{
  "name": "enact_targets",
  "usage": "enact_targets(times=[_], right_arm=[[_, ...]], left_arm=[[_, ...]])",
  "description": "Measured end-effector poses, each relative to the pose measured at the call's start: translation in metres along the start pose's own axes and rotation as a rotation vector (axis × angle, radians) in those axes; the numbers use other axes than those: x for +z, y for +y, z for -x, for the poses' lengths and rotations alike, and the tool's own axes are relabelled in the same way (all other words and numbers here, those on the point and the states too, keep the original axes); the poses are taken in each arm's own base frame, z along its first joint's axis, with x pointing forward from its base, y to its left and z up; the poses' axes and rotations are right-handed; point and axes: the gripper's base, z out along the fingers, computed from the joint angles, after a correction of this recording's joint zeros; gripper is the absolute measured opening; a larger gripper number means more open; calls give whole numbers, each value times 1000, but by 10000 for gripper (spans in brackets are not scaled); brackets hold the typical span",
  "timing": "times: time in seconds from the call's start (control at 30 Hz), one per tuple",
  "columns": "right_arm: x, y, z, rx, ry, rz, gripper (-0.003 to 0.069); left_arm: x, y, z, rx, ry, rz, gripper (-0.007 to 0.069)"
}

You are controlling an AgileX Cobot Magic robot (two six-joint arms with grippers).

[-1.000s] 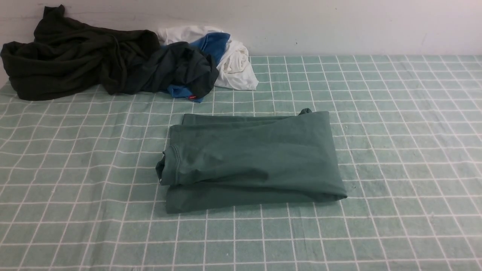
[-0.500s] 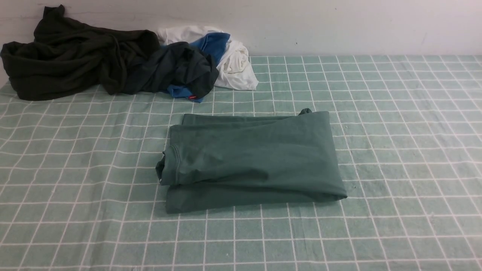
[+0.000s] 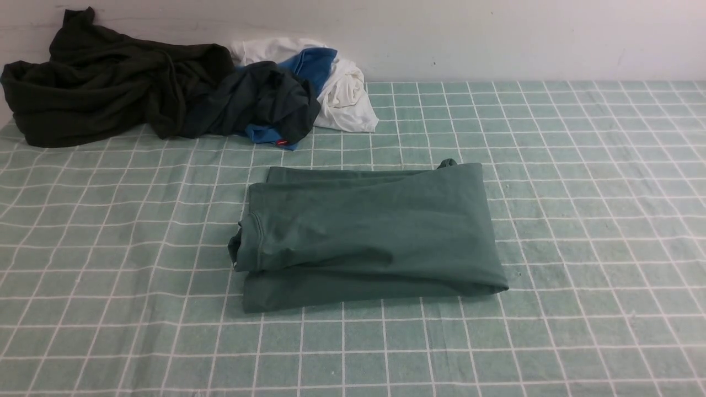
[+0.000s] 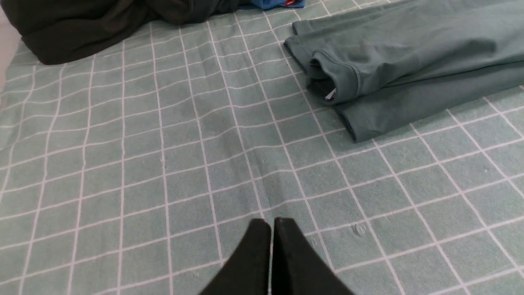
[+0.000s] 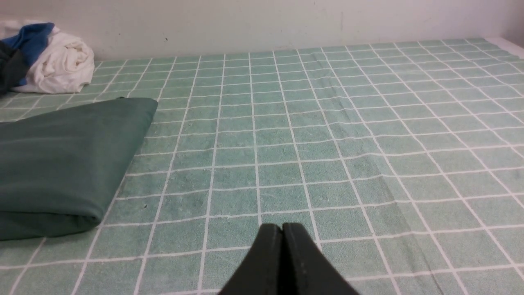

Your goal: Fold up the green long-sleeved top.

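Observation:
The green long-sleeved top (image 3: 369, 231) lies folded into a compact rectangle in the middle of the checked cloth, collar end toward the left. It also shows in the left wrist view (image 4: 401, 65), with its white neck label visible, and in the right wrist view (image 5: 61, 164). My left gripper (image 4: 271, 223) is shut and empty over bare cloth, well short of the top's collar end. My right gripper (image 5: 282, 226) is shut and empty over bare cloth, to the right of the top. Neither arm shows in the front view.
A very dark olive-black garment (image 3: 105, 82) lies at the back left. Beside it is a heap of dark grey (image 3: 265, 99), blue (image 3: 311, 63) and white (image 3: 347, 94) clothes against the wall (image 3: 496, 33). Checked green cloth (image 3: 579, 220) covers the table.

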Motion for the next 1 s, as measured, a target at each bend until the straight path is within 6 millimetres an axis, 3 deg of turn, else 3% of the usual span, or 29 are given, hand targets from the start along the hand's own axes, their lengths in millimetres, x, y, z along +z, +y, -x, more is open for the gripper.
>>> enact_targets(times=[0.1, 0.23, 0.37, 0.43, 0.47, 0.6, 1.0], right_arm=[[0, 0, 0, 0, 0, 0, -14], [0, 0, 0, -2, 1, -1, -14], [0, 0, 0, -2, 2, -1, -14], [0, 0, 0, -2, 2, -1, -14], [0, 0, 0, -2, 2, -1, -14], [0, 0, 0, -2, 3, -1, -14], [0, 0, 0, -3, 3, -1, -14]], left_arm=[[8, -2, -3, -18, -38, -15, -3], [22, -5, -3, -105, -297, -5, -3], [43, -4, -21, -129, -429, 82, -3], [51, -3, -29, -135, -417, 104, -3], [64, -3, -48, -148, -361, 135, -3], [79, -5, -73, -154, -244, 150, -3], [80, -6, -78, -153, -179, 139, -3]])
